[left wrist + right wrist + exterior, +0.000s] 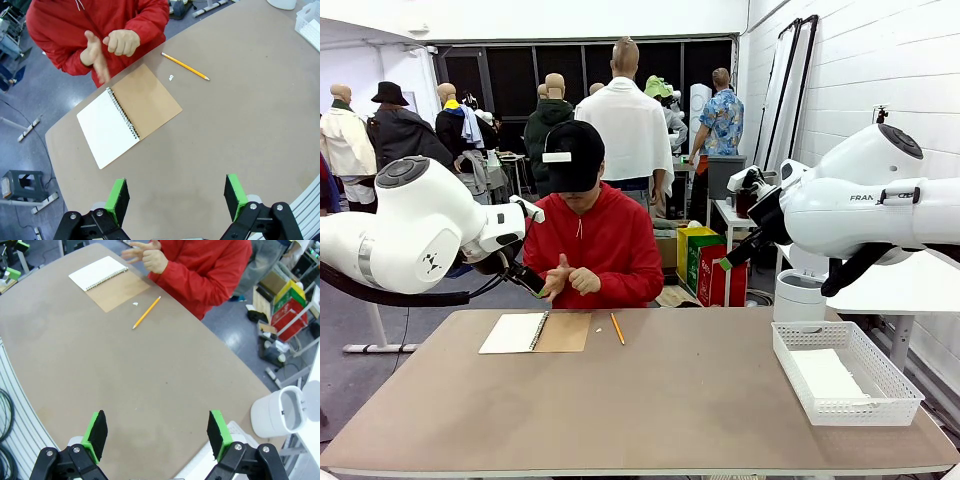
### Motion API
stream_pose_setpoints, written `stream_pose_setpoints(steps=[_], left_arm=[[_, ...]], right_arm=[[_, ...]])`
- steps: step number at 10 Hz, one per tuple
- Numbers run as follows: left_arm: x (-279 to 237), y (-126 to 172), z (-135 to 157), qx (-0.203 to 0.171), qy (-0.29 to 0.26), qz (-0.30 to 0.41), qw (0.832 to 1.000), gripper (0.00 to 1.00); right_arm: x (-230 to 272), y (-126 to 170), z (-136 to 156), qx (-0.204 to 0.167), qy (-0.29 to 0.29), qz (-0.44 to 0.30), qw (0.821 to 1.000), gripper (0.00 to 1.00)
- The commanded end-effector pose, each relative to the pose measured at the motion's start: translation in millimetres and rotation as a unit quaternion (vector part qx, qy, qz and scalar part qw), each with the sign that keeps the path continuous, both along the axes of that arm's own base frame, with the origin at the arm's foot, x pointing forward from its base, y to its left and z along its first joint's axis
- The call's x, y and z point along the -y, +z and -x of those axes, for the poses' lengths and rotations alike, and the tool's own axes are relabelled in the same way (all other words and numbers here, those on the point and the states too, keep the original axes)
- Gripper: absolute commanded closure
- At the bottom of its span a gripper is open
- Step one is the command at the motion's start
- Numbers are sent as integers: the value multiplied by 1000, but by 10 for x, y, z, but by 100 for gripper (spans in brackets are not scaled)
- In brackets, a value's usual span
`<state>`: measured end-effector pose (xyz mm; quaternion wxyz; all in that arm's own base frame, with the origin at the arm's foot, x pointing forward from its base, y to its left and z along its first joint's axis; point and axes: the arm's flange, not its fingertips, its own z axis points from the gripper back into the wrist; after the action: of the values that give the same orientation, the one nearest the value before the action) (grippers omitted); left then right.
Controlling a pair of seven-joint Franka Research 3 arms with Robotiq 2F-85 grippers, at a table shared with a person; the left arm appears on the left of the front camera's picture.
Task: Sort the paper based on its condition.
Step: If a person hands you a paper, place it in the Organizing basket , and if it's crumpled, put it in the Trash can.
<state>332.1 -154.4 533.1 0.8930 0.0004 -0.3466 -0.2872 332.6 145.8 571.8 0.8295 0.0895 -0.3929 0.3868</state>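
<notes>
A: Start with the biggest thing. What is on the table [650, 400]?

B: It fills the lower half of the front view. At centre left lies an open notebook [535, 332], white page up, brown cover folded out beside it. A pencil [617, 328] lies just to its right, with a tiny white scrap [171, 77] between them. At lower right sits a white mesh basket [845, 373] with a flat white sheet, paper [825, 375] by the look of it, lying inside.

A: And the person?

B: Seated at the far edge, upper centre, in a red top. The person's hands [570, 278] are together above the notebook's far edge. I cannot tell whether they hold anything.

A: The robot's hands?

B: The left hand [175, 197] shows at the bottom of its wrist view, fingers wide apart, nothing between them, high above the table. The right hand [155, 435] is the same: fingers spread, empty, well above the bare middle of the table.

A: Which step, then?

B: I judge it a waiting one. No loose sheet lies on the open table for either arm to take.

A: Next move?

B: Probably a sheet must be offered or laid down first. Then an arm has to descend and pinch a thin, flat sheet at an edge, which is awkward on a smooth top.
</notes>
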Motion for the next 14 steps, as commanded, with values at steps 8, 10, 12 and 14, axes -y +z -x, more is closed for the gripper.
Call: stream_pose_setpoints(steps=[8,10,12,14], left_arm=[[2,1,3,0,0,-1,1000,0],[2,1,3,0,0,-1,1000,0],[2,1,3,0,0,-1,1000,0],[2,1,3,0,0,-1,1000,0]], right_arm=[[3,-7,-6,0,-3,2,1000,0],[3,-7,-6,0,-3,2,1000,0],[3,-7,-6,0,-3,2,1000,0],[3,-7,-6,0,-3,2,1000,0]])
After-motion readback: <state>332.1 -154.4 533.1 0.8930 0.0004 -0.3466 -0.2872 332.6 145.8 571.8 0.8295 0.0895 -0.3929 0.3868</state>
